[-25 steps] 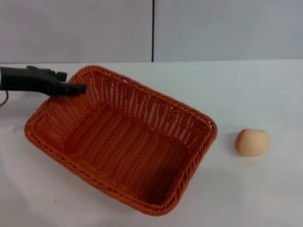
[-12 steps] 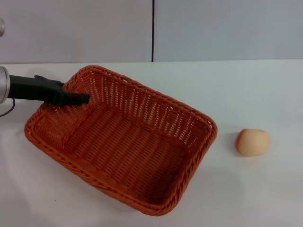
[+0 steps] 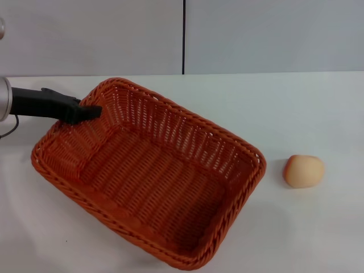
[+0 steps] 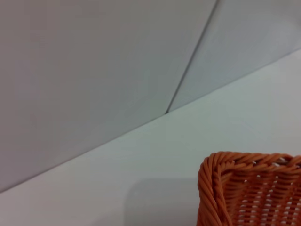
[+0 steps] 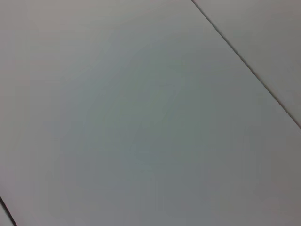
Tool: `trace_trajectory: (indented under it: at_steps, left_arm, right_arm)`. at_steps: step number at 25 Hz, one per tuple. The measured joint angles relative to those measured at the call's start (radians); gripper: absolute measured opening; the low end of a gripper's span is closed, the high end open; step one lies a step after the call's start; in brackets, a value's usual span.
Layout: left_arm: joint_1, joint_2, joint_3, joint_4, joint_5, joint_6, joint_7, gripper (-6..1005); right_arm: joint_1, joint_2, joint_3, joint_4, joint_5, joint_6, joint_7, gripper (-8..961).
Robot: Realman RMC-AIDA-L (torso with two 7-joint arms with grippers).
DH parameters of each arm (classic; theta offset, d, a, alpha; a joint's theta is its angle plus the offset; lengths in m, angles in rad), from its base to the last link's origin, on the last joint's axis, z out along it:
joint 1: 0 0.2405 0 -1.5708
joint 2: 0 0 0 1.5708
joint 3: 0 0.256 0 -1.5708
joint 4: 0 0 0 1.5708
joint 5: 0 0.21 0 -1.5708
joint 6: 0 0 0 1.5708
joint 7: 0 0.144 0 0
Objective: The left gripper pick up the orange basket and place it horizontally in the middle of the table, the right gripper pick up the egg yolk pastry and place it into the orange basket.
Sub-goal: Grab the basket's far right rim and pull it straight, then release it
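Item one, the left claw (image 3: 94,111): you will find it reaching in from the desk's left edge, its slim black fingers closed on the braided rim of the orange basket (image 3: 153,176) at that basket's far-left corner. Item two, the orange basket: it sits askew on the white desk (image 3: 318,108), left of centre, long axis running from the far left toward the near edge, near-right corner close to the desk's front edge; its interior holds nothing. Your left wrist view shows one corner of the woven rim (image 4: 211,183) against the desk surface and the grey wall behind. Item three, the egg yolk pastry (image 3: 303,170): it rests on the desk toward the right edge, beside the basket's right corner but apart from it. Item four, the right claw: not visible in any view, so you cannot tell its state; its wrist camera shows only a plain grey surface.
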Motion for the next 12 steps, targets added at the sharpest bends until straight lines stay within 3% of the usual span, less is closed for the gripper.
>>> trace_trajectory:
  at_steps: [6,12]
  left_arm:
    - [-0.001,0.003,-0.031,0.015,-0.024,0.032,-0.092,179]
    - [0.003,0.005,-0.094,0.021,-0.081,0.081,-0.155,178]
  right_arm:
    - [0.004,0.000,0.000,0.000,0.000,0.021,0.000,795]
    - [0.005,0.000,-0.002,0.000,0.000,0.029,-0.001,795]
